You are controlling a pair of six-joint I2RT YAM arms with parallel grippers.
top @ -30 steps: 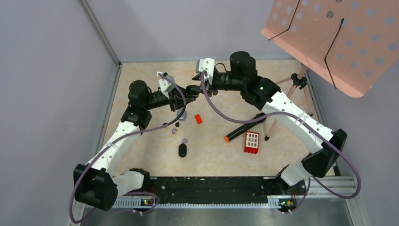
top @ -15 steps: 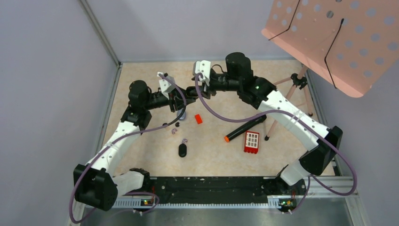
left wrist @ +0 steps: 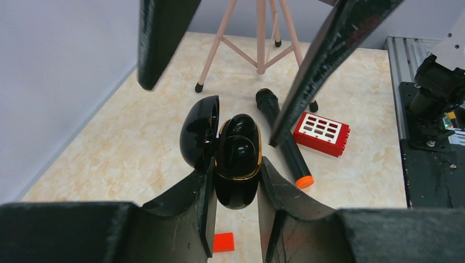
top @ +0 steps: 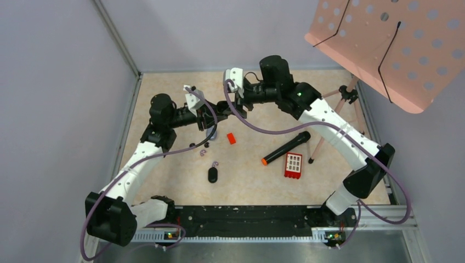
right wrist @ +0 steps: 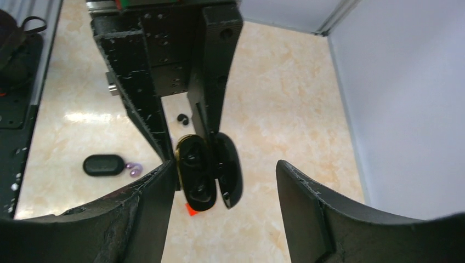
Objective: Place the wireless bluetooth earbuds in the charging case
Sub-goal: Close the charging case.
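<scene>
While the left gripper (left wrist: 234,174) pinches the charging case (left wrist: 237,156) by its sides and holds it up off the counter (left wrist: 137,164), lid (left wrist: 198,131) swung open, the right gripper (right wrist: 225,167) hangs just beside the case mouth with its jaws spread wide and nothing between them. Two glossy black humps sit in the gold-rimmed body of the case. They look like buds already in their wells, though the gloss makes it hard to tell a seated bud from a bare socket.

My reading is that this is the seating step itself — the case presented by one arm, the other arm free at its opening.

More earbuds lie on the counter below the left arm: a black earbud (top: 192,144), a purple-tipped earbud (top: 203,152) close by it, and another purple earbud (top: 215,164) just beside a closed black pod (top: 213,175). They are well apart from the held case.

If both wells are indeed filled, the next move calls for a light push on the lid to fold it shut, with the left gripper's hold kept steady. If a well is free, the right gripper must drop to the counter for one of those tiny buds — a fine pinch on a slippery thing, and it must arrive turned the right way for the socket.
</scene>
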